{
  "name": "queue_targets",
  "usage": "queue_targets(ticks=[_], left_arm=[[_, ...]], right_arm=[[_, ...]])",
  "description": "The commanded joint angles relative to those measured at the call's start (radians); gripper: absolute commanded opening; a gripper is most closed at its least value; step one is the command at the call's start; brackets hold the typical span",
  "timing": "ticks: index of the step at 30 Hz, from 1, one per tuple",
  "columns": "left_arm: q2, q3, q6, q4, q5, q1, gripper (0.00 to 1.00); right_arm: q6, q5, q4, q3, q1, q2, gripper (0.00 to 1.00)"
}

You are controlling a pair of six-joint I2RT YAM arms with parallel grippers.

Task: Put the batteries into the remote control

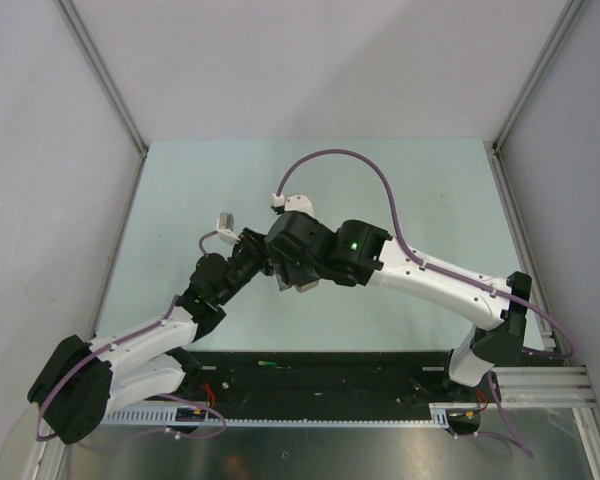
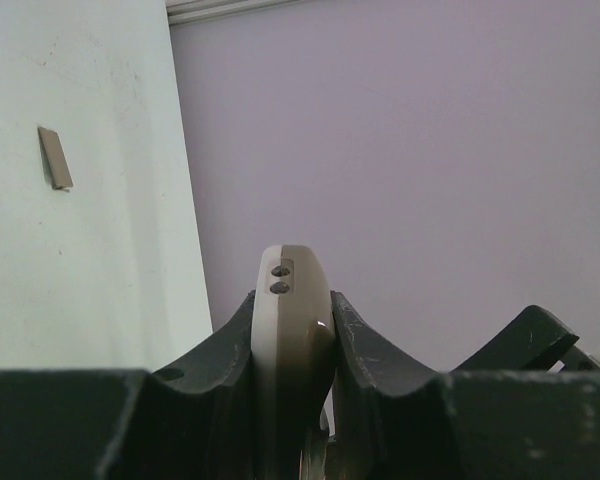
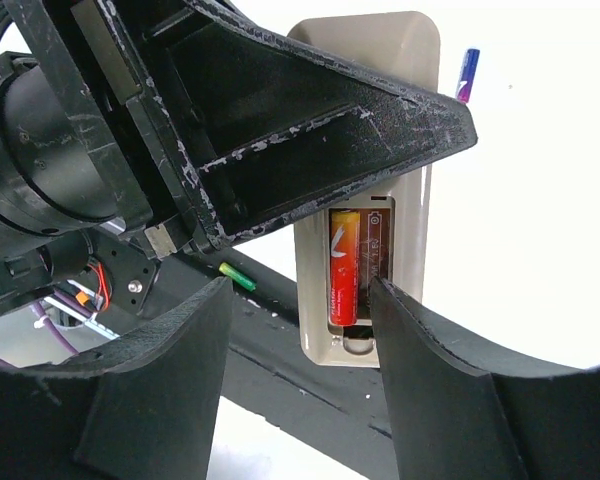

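My left gripper [image 2: 292, 345] is shut on the remote control [image 2: 292, 280], holding it edge-on above the table. In the right wrist view the remote's pale back [image 3: 410, 70] faces the camera with its battery bay open. The red battery [image 3: 343, 265] lies in the bay's left slot; the slot beside it looks empty. My right gripper [image 3: 300, 375] is open and empty, its jaws standing either side of the bay's lower end. The dark blue battery [image 3: 467, 75] lies on the table beyond the remote. The green battery [image 3: 237, 277] lies on the black strip, and shows in the top view [image 1: 265, 363].
The small flat grey cover piece [image 2: 55, 158] lies on the pale table [image 2: 80, 270]. Both arms meet over the table's middle [image 1: 280, 260]. The black base strip [image 1: 360, 380] runs along the near edge. Grey walls enclose the table.
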Motion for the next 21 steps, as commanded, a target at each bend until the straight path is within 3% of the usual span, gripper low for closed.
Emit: queue_targets(ticks=[1,15,21], left_arm=[[-0.015,0.018,-0.025,0.078,0.023,0.006,0.00],[-0.004,0.006,-0.025,0.079,0.021,0.006,0.00],[-0.007,0.009,-0.023,0.078,0.031,0.006,0.00]], right_arm=[[-0.028,0.093,-0.069,0.046,-0.013,0.012,0.62],[-0.028,0.136,-0.094,0.122,-0.019,-0.022,0.63],[-0.014,0.075,-0.019,0.015,-0.052,-0.106,0.64]])
